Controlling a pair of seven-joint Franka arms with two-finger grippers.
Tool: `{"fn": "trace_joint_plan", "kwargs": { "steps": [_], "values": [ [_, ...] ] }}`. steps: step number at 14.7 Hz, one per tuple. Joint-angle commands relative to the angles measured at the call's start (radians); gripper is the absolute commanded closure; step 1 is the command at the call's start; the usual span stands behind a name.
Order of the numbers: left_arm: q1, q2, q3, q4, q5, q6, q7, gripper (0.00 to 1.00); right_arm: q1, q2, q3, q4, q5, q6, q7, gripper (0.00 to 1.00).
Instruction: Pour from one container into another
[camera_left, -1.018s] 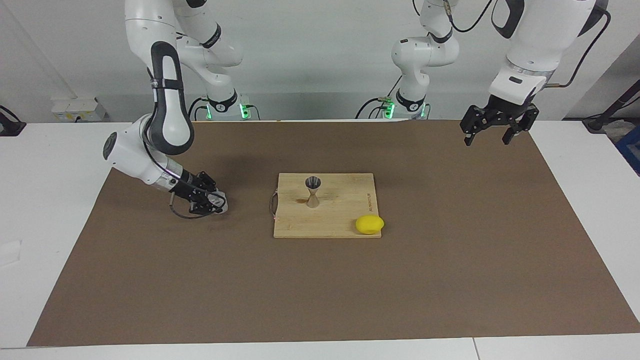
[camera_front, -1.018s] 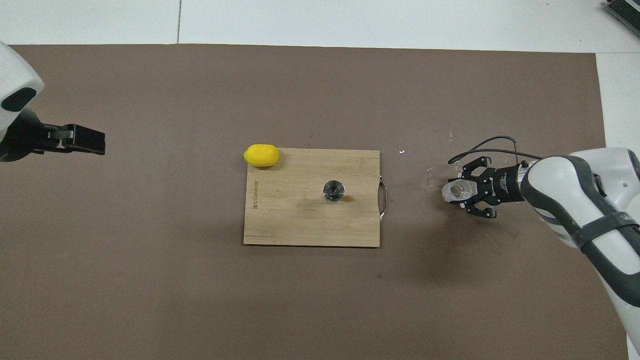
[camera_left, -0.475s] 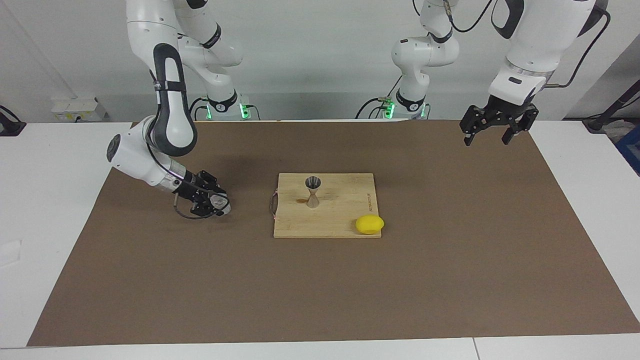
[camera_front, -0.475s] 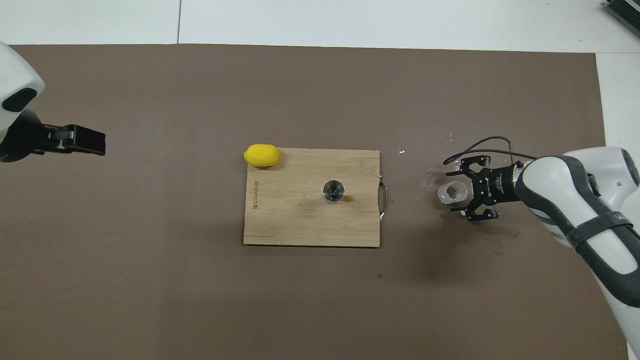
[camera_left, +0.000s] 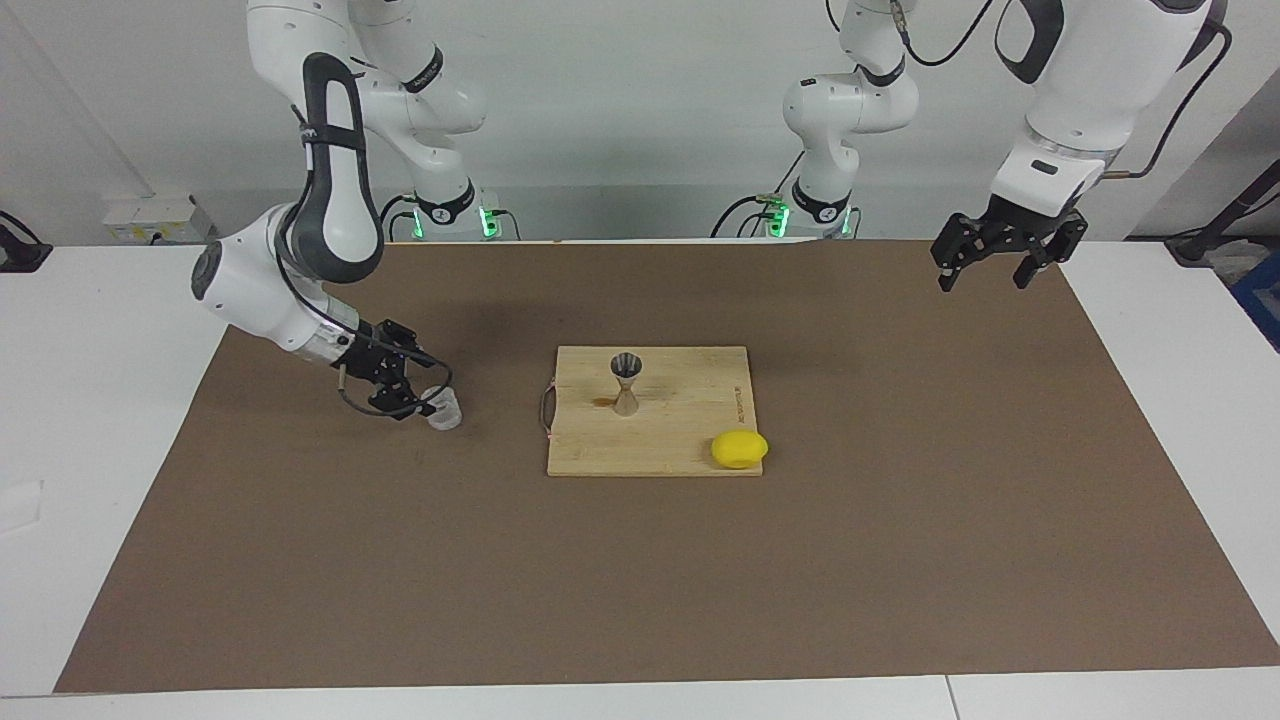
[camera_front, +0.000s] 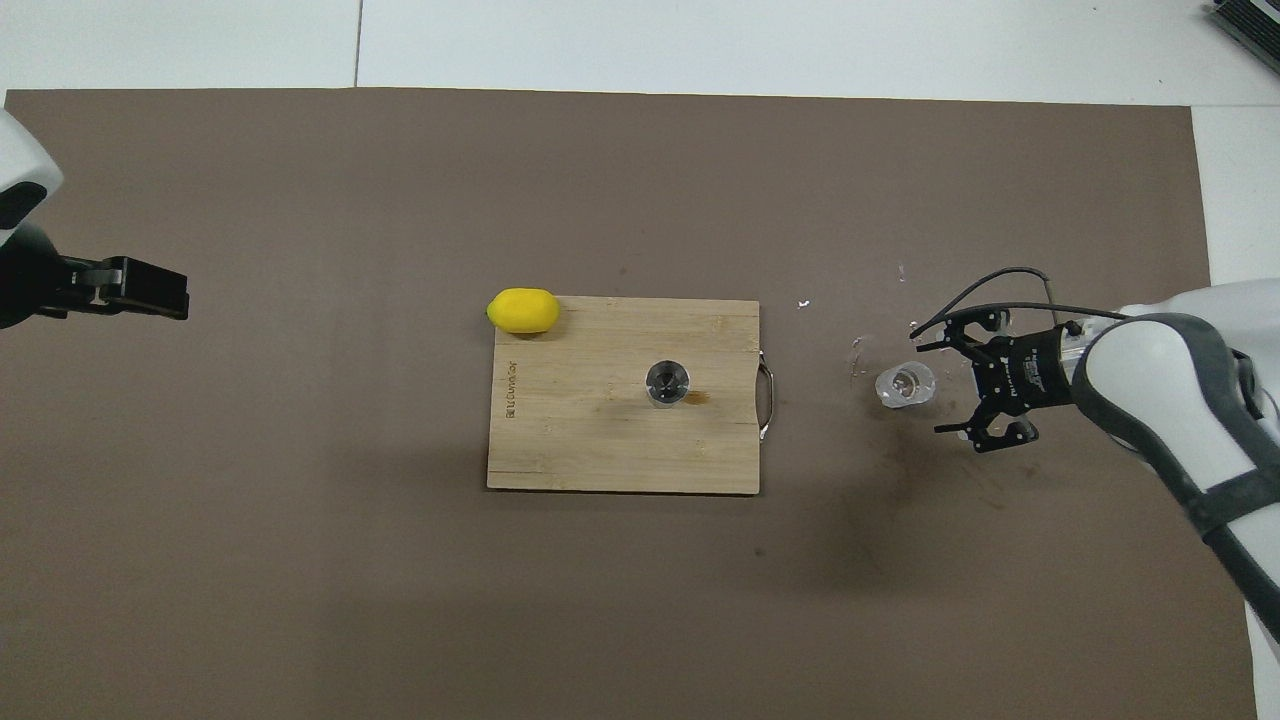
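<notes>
The clear glass cup (camera_left: 443, 411) (camera_front: 905, 384) stands upright on the brown mat, toward the right arm's end of the table. My right gripper (camera_left: 415, 385) (camera_front: 945, 382) is open and low just beside it, with the cup standing free off its fingertips. The metal jigger (camera_left: 626, 383) (camera_front: 667, 382) stands upright on the wooden cutting board (camera_left: 690, 420) (camera_front: 600, 440), with a small brown stain next to it. My left gripper (camera_left: 983, 283) (camera_front: 170, 290) waits open and empty, raised over the mat's edge at the left arm's end.
A yellow lemon (camera_left: 739, 448) (camera_front: 523, 310) lies at the board's corner farthest from the robots, toward the left arm's end. A metal handle (camera_front: 766, 400) sticks out of the board's side that faces the cup. The brown mat (camera_left: 900, 520) covers most of the table.
My right gripper opened, let go of the glass cup and drew back toward its own end of the table. The cup stays on the mat. The left gripper shifted slightly.
</notes>
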Motion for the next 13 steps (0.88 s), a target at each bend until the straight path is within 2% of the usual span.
{"fn": "trace_joint_plan", "kwargs": {
  "steps": [1, 6, 8, 10, 13],
  "values": [
    [0.013, -0.023, 0.025, -0.02, -0.007, -0.013, 0.062, 0.0, -0.025, -0.108, 0.004, -0.014, -0.093, -0.037, -0.081, 0.01],
    [0.003, -0.021, 0.022, -0.017, -0.009, 0.001, 0.061, 0.0, 0.007, -0.176, 0.014, -0.001, -0.355, -0.076, -0.314, 0.01],
    [0.003, -0.02, 0.019, -0.012, -0.031, 0.01, 0.059, 0.0, 0.014, -0.197, 0.016, 0.018, -0.412, -0.125, -0.536, 0.01],
    [0.003, -0.018, 0.016, -0.012, -0.038, 0.022, 0.057, 0.0, 0.012, -0.196, 0.016, 0.092, -0.443, -0.188, -0.705, 0.01],
    [0.003, -0.018, 0.012, -0.013, -0.039, 0.025, 0.057, 0.0, 0.026, -0.17, 0.031, 0.233, -0.565, -0.24, -0.729, 0.01]
  ]
}}
